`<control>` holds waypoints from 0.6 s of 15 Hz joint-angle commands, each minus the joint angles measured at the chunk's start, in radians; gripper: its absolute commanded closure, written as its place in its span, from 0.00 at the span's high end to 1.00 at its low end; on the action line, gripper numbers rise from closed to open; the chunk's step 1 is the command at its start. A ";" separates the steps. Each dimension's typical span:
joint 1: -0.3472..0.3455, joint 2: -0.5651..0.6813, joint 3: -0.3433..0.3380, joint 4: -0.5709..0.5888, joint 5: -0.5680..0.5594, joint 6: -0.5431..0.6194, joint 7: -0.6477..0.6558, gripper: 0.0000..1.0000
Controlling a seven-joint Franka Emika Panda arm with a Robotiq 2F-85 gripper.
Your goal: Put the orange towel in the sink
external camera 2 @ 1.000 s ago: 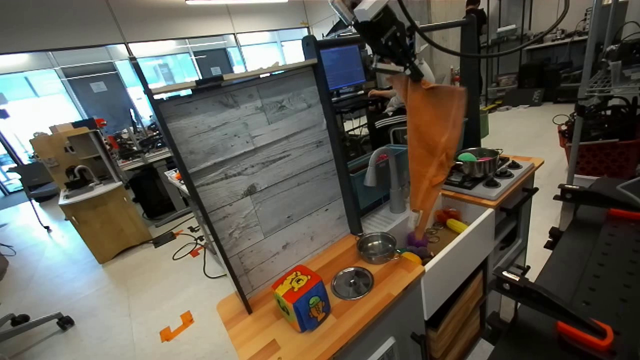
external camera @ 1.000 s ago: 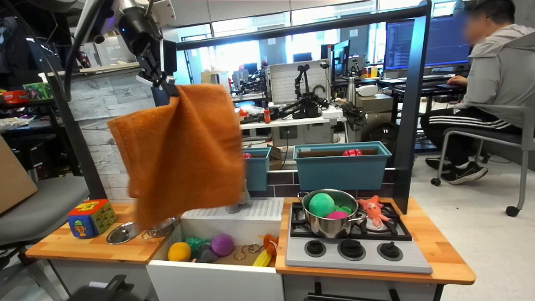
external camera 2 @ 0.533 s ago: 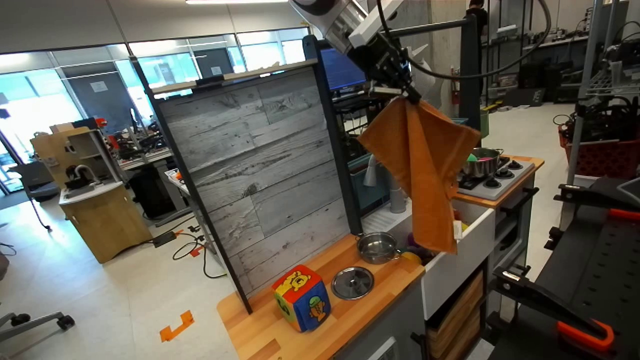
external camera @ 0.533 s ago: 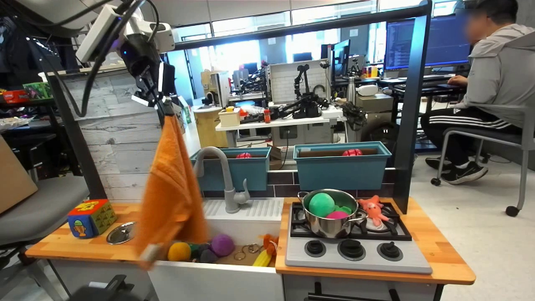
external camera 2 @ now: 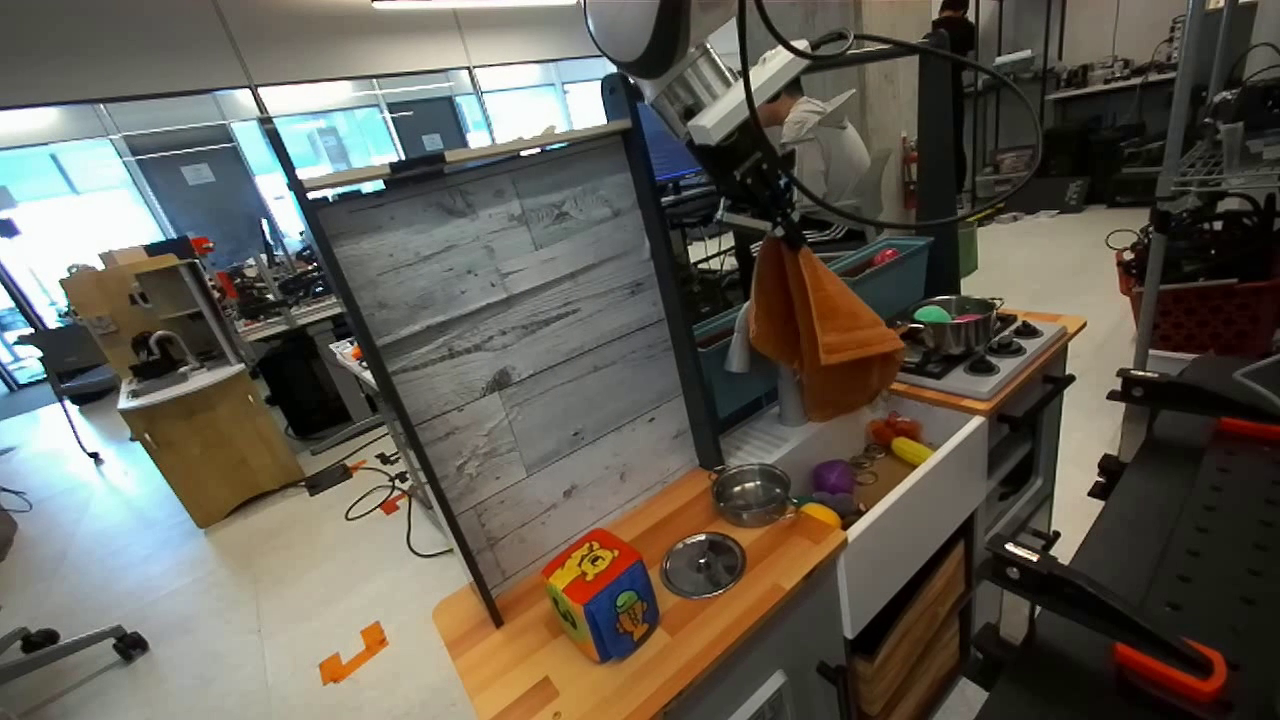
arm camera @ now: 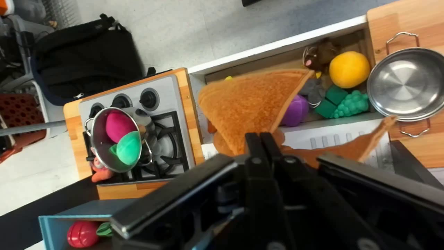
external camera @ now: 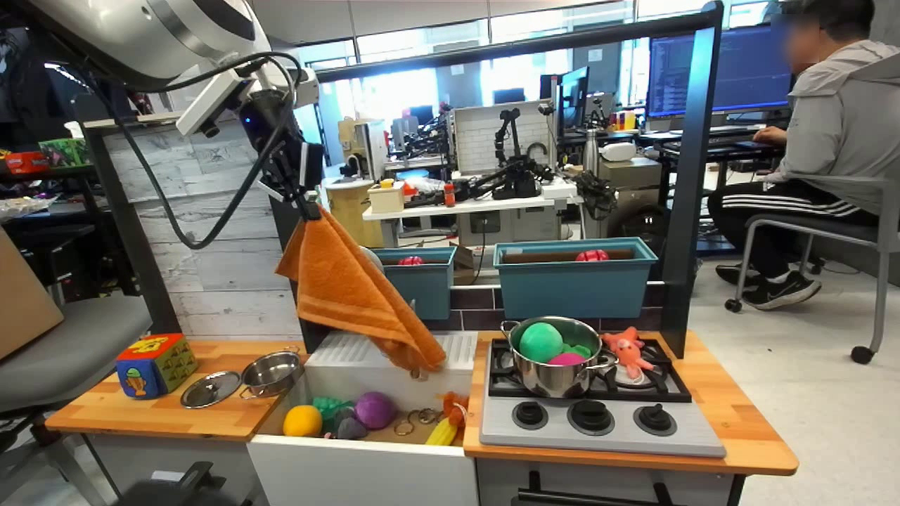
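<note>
The orange towel [external camera: 349, 284] hangs in the air.
I see its fluffy folds slanting down to the right; the gripper [arm camera: 259, 136] has jaws clenched on its top.

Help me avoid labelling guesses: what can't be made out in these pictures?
Towel, pinched part: wrist view, hidden by the gripper.
Long yellow toy: wrist view, mostly behind the towel.
Faucet: both exterior views, partly behind the towel.
Man's face: blurred in an exterior view.
Arm: both exterior views, cut off by the top edge.

No lettering legible; monitor [external camera: 717, 74] text too small; white swoosh [external camera: 786, 288] on shoe [external camera: 766, 300].
</note>
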 commanded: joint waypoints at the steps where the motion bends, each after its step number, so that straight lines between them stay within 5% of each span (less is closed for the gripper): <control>1: -0.041 0.044 0.009 -0.003 0.087 0.056 -0.011 0.01; 9: -0.130 0.155 0.006 -0.034 0.286 0.249 0.013 0.01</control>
